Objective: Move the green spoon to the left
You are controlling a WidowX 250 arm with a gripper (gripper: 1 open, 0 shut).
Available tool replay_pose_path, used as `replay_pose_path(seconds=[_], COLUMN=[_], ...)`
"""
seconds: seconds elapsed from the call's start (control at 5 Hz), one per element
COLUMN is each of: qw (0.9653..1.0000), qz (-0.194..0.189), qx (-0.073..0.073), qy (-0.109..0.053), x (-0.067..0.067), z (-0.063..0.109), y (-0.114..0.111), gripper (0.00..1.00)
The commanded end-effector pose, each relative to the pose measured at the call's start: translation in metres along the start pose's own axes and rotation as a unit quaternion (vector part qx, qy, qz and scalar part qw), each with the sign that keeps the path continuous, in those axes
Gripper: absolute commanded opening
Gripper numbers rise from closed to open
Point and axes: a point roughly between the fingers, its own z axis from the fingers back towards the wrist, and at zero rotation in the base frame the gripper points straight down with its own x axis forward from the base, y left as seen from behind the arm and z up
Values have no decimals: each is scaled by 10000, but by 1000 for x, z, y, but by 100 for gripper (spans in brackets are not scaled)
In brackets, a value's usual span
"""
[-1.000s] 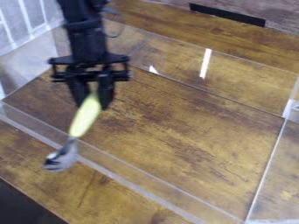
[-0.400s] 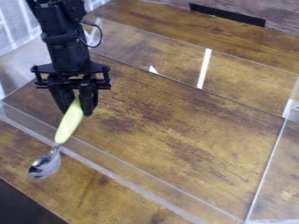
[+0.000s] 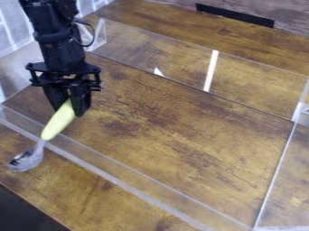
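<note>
The green spoon (image 3: 53,123) hangs tilted from my gripper (image 3: 71,102), which is shut on the top of its pale yellow-green handle. Its silver bowl (image 3: 25,161) points down and to the left, close to the wooden table (image 3: 182,135) near the front left edge; whether it touches the wood I cannot tell. The black arm comes down from the upper left, with the fingers pointing straight down.
A low clear plastic wall (image 3: 121,180) runs along the front of the work area, and another clear wall (image 3: 193,68) crosses the back. A further clear panel (image 3: 280,162) stands at the right. A dark object (image 3: 236,13) lies at the far edge.
My gripper has carried the spoon to the left and slightly lower. The spoon's bowl now sits nearer the front left corner.
</note>
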Motion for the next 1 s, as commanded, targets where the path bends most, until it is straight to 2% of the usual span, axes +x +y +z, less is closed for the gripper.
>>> replay_pose_path(seconds=[0.0, 0.2, 0.6, 0.8], qw=[9994, 9987, 9991, 9990], qz=[135, 343, -179, -274], qx=[69, 56, -53, -81], qy=[-312, -382, -369, -347], x=[18, 30, 41, 51], z=[7, 0, -5, -7], y=[14, 19, 39, 40], gripper=[0, 0, 0, 0])
